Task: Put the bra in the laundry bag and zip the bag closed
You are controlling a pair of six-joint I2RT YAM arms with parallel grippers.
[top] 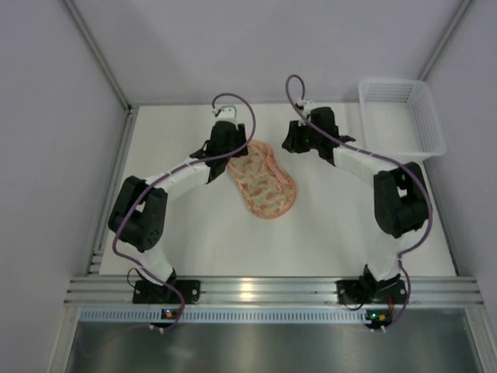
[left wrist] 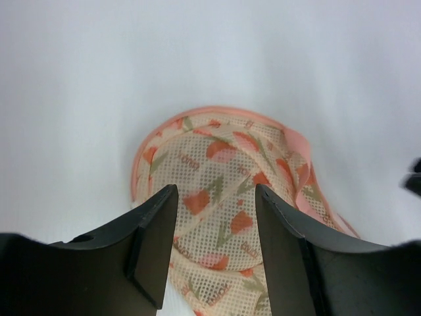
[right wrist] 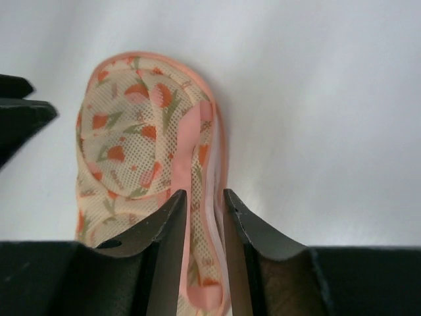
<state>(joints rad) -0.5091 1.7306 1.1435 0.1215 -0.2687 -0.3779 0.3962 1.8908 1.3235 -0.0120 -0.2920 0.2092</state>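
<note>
The laundry bag (top: 262, 183) lies flat mid-table, an orange-pink flowered mesh pouch with a pink rim. My left gripper (top: 231, 159) is at its far left end. In the left wrist view it (left wrist: 216, 191) is open, its fingers standing either side of the bag's mesh (left wrist: 217, 164). My right gripper (top: 289, 144) is at the bag's far right edge. In the right wrist view it (right wrist: 204, 194) is nearly closed, with nothing between its fingers. No bra is in view.
A white plastic mesh basket (top: 400, 116) stands at the back right corner. Grey walls enclose the white table on three sides. The left gripper's dark tip shows at the left edge of the right wrist view (right wrist: 16, 115).
</note>
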